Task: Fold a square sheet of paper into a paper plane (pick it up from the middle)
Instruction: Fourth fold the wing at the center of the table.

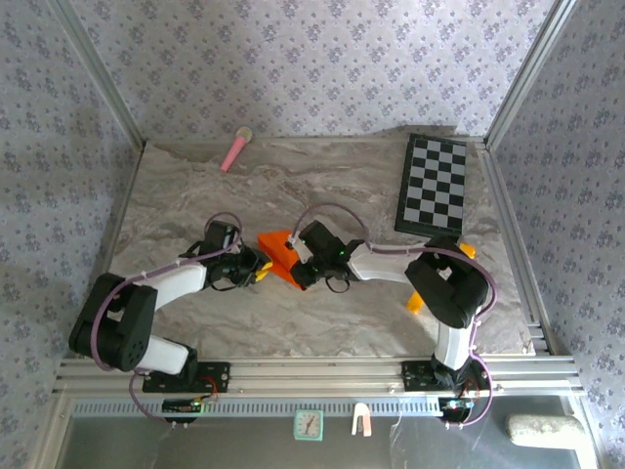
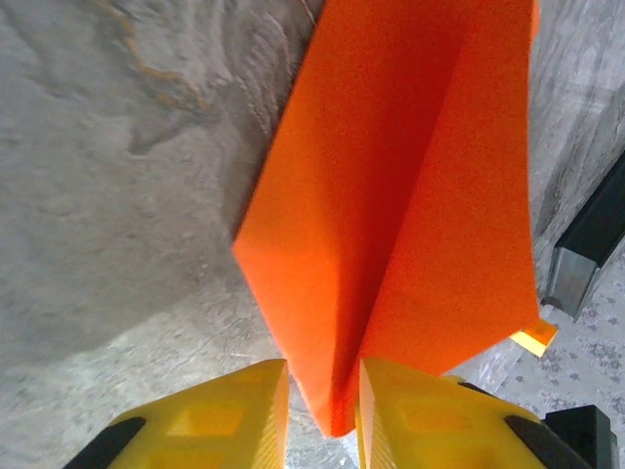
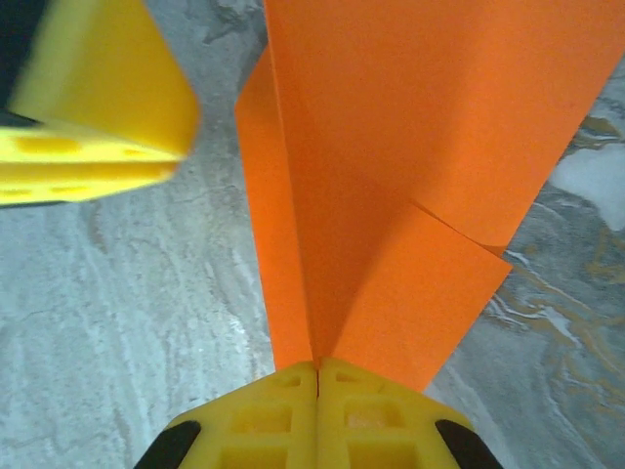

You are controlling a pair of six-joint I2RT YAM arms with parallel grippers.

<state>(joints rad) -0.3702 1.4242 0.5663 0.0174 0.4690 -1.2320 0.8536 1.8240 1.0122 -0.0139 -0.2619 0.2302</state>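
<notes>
Grey marbled table (image 1: 195,186) carries bright orange paper (image 1: 277,245), creased lengthwise.

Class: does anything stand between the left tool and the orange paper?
Nothing visible does. A corner of the orange paper reaches between the parted fingers of the left tool; the right tool is shut on its other end.

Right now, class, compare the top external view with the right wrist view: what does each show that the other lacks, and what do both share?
Top external adds the checkerboard and the pink stick. Right wrist adds close detail: the right gripper shut on the orange paper at its crease. Both share that paper and the marbled table.
</notes>
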